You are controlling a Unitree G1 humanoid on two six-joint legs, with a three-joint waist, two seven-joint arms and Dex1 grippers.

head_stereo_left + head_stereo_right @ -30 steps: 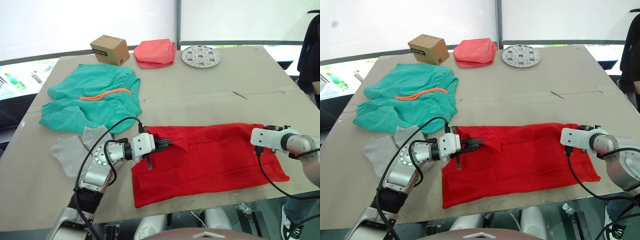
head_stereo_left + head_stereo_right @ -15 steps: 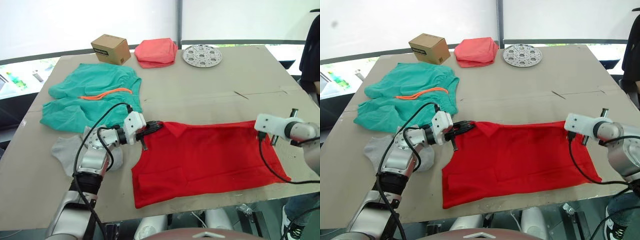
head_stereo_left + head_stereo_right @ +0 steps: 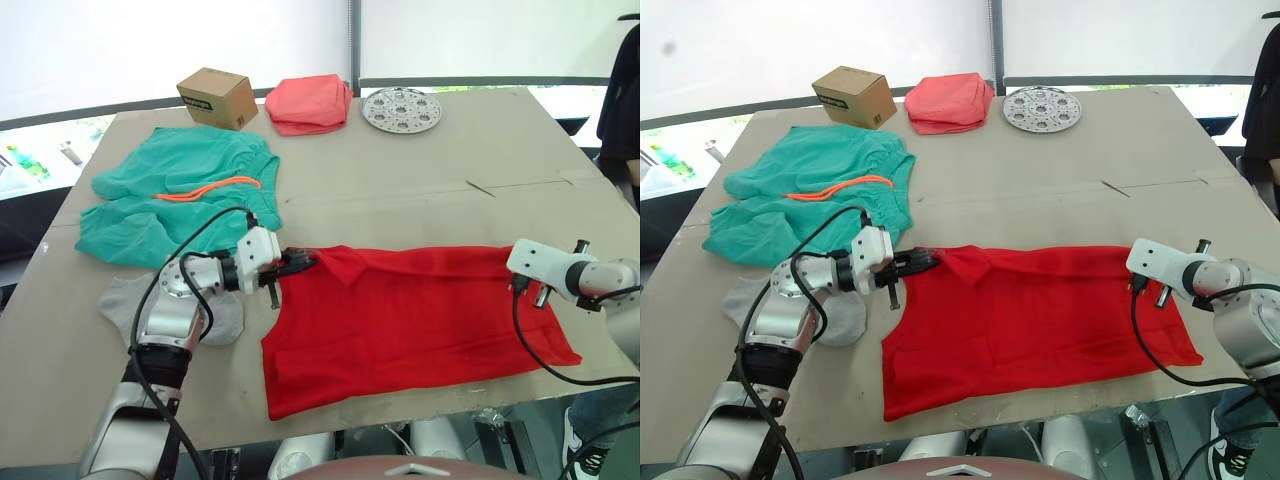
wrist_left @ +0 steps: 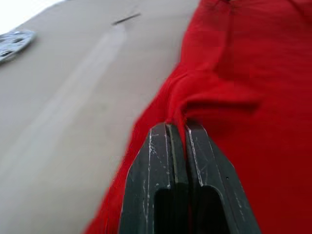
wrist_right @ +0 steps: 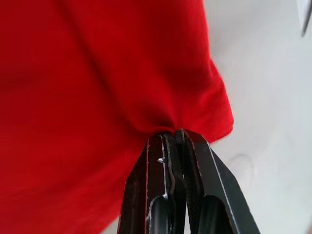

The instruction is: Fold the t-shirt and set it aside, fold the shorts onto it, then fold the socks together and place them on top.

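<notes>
- Brown table (image 3: 420,190), bright window wall behind.
- T-shirt (image 3: 420,320) flat at near edge; left gripper (image 4: 178,127) and right gripper (image 5: 173,134) each pinch a far corner.
- Socks (image 3: 125,300) partly hidden behind left arm.

The light grey knit socks (image 3: 135,300) lie partly hidden under the robot's left arm, so their full outline cannot be made out. The small black label on the brown cardboard box (image 3: 218,97) is too small to read. A person in dark clothing (image 3: 620,95) is cut off by the edge beside the bench.
</notes>
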